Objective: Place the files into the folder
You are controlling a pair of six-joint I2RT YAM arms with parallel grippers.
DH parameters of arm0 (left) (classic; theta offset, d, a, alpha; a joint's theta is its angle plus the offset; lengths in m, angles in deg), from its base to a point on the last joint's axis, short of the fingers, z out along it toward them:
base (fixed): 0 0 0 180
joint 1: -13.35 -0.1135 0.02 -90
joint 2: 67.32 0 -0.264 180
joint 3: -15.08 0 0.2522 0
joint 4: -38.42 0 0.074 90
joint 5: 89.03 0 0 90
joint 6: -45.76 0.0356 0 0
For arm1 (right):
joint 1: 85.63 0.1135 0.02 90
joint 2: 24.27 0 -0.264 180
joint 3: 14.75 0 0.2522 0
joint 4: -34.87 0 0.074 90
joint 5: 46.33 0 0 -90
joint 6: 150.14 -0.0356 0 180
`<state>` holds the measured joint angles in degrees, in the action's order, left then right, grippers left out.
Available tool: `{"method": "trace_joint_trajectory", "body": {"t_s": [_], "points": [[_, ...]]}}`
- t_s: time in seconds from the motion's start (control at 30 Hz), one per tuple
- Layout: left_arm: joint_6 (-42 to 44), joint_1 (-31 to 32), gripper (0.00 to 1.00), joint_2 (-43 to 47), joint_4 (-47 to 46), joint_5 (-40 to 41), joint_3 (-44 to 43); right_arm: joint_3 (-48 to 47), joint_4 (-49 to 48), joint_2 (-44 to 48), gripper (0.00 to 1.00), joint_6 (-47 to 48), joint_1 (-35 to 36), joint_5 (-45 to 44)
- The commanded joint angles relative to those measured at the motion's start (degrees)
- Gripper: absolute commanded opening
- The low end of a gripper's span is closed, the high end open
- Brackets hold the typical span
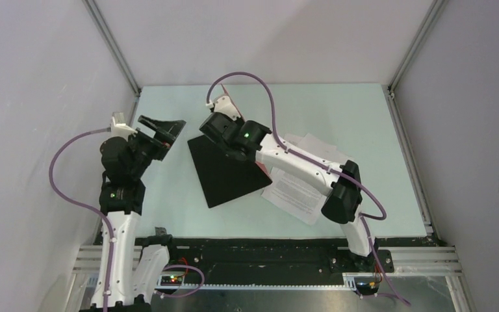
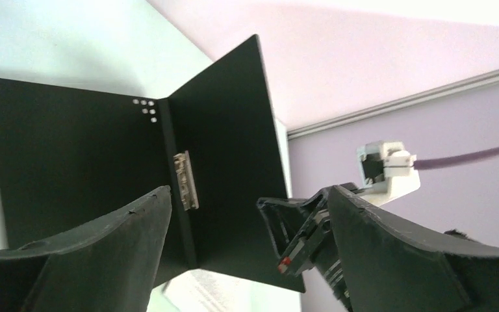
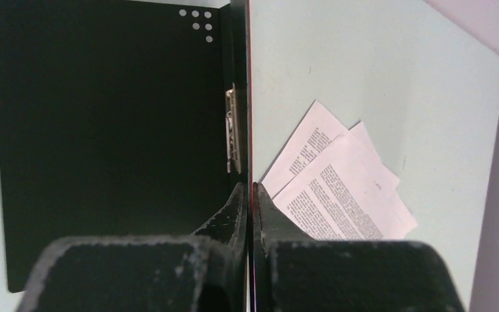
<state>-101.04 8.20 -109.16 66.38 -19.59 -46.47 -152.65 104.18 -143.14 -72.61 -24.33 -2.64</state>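
Here, my right gripper pinches the folder by its upright cover; the other half lies flat, black inside up, spine slanting away. Files lie just right. My left gripper hangs open.

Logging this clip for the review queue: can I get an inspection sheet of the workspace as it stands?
Surface: pale green table.
Job's things: folder lies open, black inside up, one cover raised upright; metal clip at the spine; files lie loose on the table beside it, not yet inside.
Clutter: nothing seen.
Hands: right hand shut on the raised cover's edge; left hand open, holding nothing, facing the folder.
Cables: purple cable looping along each arm.
Surroundings: plain walls with metal frame posts.
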Motion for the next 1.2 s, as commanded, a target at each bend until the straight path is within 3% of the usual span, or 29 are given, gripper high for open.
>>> {"method": "trace_joint_trajectory", "body": {"t_s": [0.0,0.13,0.27,0.5,0.6,0.8,1.0,1.17], "points": [[8.1,0.6,0.92,-1.7,8.1,-0.1,-2.7,2.5,-4.2,6.2,0.0,-4.8,-1.7,0.8],[7.1,3.9,0.8,-5.2,7.8,1.8,-0.7,16.8,-11.3,14.6,0.0,-11.4,-4.8,6.9],[6.8,12.6,0.67,-9.9,5.7,5.7,1.3,28.6,-15.4,21.3,0.0,-19.6,-8.2,13.0],[5.1,17.0,0.63,-17.2,3.1,12.2,5.1,53.8,-34.7,35.2,0.0,-32.9,-18.0,40.7],[5.3,17.1,0.63,-18.7,2.1,12.5,5.9,62.4,-44.1,39.2,0.0,-36.7,-20.3,46.6],[6.8,17.2,0.64,-20.5,1.9,12.8,4.6,62.5,-52.4,40.5,0.0,-38.2,-20.1,53.1],[8.3,17.0,0.64,-21.8,2.0,14.4,6.7,60.6,-50.4,34.0,0.0,-38.3,-19.1,57.0],[7.6,15.9,0.62,-21.6,1.9,16.4,11.1,69.5,-54.7,32.8,0.0,-41.6,-15.8,53.4]]}}
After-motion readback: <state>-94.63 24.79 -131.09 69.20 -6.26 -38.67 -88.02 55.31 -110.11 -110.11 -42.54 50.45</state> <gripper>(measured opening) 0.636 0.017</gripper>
